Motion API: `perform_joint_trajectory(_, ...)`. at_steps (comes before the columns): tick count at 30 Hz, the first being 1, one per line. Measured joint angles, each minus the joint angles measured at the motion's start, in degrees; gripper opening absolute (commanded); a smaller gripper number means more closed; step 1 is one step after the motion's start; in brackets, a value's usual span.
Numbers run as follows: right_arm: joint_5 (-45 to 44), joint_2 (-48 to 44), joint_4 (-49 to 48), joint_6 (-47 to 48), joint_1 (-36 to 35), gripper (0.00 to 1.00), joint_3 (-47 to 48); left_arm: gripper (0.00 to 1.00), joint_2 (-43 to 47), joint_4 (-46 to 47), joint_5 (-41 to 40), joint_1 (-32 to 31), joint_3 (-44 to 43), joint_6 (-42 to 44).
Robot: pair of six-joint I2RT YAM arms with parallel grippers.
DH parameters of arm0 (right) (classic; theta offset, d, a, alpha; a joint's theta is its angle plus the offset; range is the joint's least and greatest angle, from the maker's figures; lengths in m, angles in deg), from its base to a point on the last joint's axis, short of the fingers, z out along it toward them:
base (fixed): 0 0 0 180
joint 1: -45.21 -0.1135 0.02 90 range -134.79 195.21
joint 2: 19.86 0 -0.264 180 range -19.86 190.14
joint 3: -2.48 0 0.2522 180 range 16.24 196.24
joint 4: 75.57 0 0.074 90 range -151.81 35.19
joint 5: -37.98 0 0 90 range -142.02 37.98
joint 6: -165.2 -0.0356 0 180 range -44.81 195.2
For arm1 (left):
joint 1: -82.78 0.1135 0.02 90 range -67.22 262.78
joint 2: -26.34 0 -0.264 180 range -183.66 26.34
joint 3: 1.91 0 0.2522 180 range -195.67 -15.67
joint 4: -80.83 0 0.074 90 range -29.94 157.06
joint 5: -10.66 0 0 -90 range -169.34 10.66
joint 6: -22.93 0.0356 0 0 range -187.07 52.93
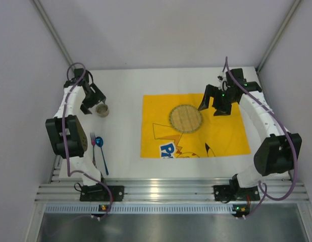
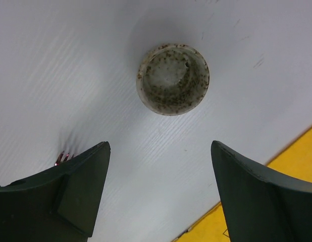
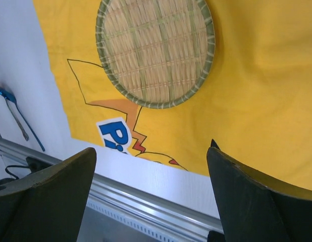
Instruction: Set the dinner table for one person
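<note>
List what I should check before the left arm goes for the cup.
1. Left tool open: ok.
2. Speckled cup upright, ahead of the tool's gap, untouched: ok.
3. Cup empty: ok, nothing seen inside.
4. Right tool open, holding nothing: ok.
5. Woven plate lying on the yellow placemat: ok.
6. Fork and blue spoon beside the plate: not ok; both lie on the bare dinner table, left of the placemat.

Overhead, close wrist views, sharing dinner table (image 1: 125,85)
</note>
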Motion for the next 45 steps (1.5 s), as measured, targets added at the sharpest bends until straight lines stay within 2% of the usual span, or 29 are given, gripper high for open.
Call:
perform_joint_trajectory(10,1.6,0.4,0.9,-1.2,0.0,0.90,-2.4,0.73,-6.9,3.9,-0.7,1.4,-1.5,1.6)
perform_joint_trajectory(13,1.6,0.7,0.9,-1.8,0.0,0.90,-2.4,0.65,-7.9,4.4,-0.6,1.7,-1.5,2.3)
perform_joint_trajectory(16,1.6,1.4,0.8,-2.1,0.0,0.90,-2.3,0.42,-9.3,5.9,-0.1,2.1,-1.5,2.9)
perform_joint_trajectory(17,1.6,1.7,0.8,-2.3,0.0,0.90,-2.3,0.19,-10.0,6.6,0.2,2.1,-1.5,3.3)
perform_joint_trajectory(18,1.6,1.9,0.8,-2.4,-0.1,0.90,-2.2,0.10,-10.9,7.0,0.4,2.2,-1.6,3.2)
perform_joint_trajectory(19,1.6,2.3,0.7,-2.4,-0.1,0.90,-2.2,0.04,-12.3,7.0,0.8,2.2,-2.2,3.8)
perform_joint_trajectory(21,1.6,2.8,0.8,-2.4,-0.2,0.90,-2.1,0.02,-15.0,7.3,1.4,2.2,-2.9,4.5)
perform_joint_trajectory(25,1.7,4.7,1.6,-2.8,-0.7,0.90,0.5,0.01,-17.7,7.5,3.2,2.2,-4.5,5.5)
perform_joint_trajectory(30,1.7,8.7,2.8,-2.9,-3.4,0.90,9.3,0.03,-17.6,7.7,3.7,2.2,-4.7,7.0)
perform_joint_trajectory(32,1.7,10.5,3.1,-2.8,-4.9,0.90,12.9,0.19,-17.5,7.6,3.8,2.2,-4.9,7.7)
perform_joint_trajectory(34,1.7,12.2,3.3,-2.8,-6.3,0.90,15.9,0.39,-17.0,7.5,3.9,2.2,-4.9,8.3)
perform_joint_trajectory(35,1.7,12.6,3.3,-2.8,-6.9,0.90,16.7,0.57,-16.5,7.6,4.1,2.2,-4.9,8.5)
perform_joint_trajectory(36,1.7,13.1,3.4,-2.8,-7.6,0.90,17.4,0.61,-15.7,7.9,4.5,2.2,-4.7,8.4)
perform_joint_trajectory(45,1.4,13.5,4.7,-2.8,-10.5,0.90,17.6,0.62,-5.9,8.9,3.7,2.2,-4.4,8.6)
